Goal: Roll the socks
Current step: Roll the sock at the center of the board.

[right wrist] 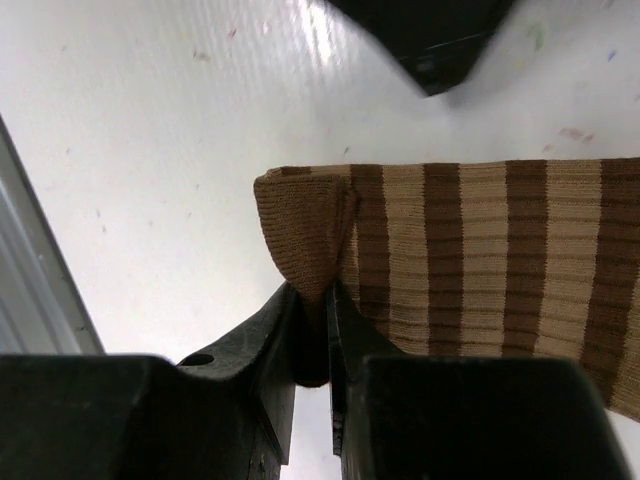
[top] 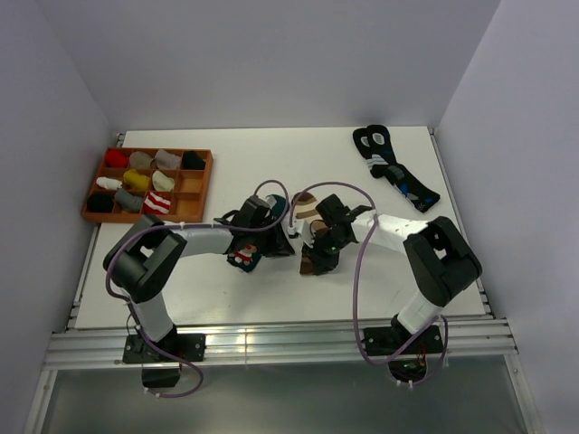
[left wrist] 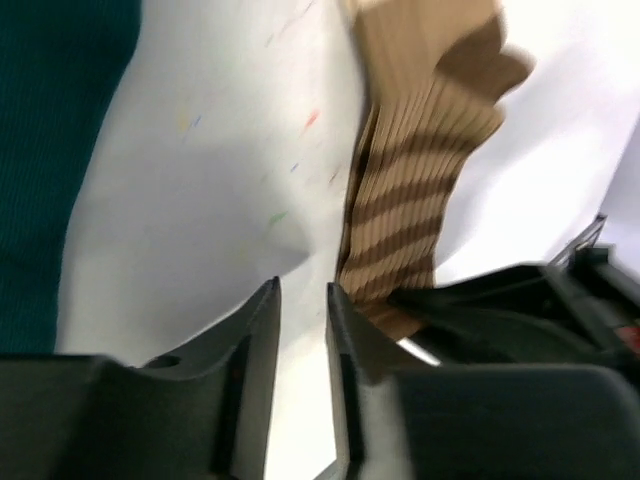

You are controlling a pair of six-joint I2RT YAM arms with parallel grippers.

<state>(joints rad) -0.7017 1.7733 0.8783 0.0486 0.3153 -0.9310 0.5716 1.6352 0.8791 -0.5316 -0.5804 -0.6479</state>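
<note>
The brown sock with cream stripes (top: 306, 208) lies at mid-table between my two grippers. In the right wrist view (right wrist: 480, 260) its brown end is folded up and pinched between the jaws. My right gripper (right wrist: 312, 290) is shut on that end; in the top view (top: 317, 253) it sits at the sock's near end. My left gripper (left wrist: 303, 287) stands just left of the sock (left wrist: 410, 190), its jaws a narrow gap apart with only bare table between them. In the top view the left gripper (top: 282, 237) is beside the dark green sock with the bear figure (top: 244, 257), which also shows in the left wrist view (left wrist: 50, 150).
A brown compartment tray (top: 194, 185) holding several rolled socks sits at the back left. A pair of black socks with blue-and-white marks (top: 393, 167) lies at the back right. The two arms' cables arc over the middle of the table.
</note>
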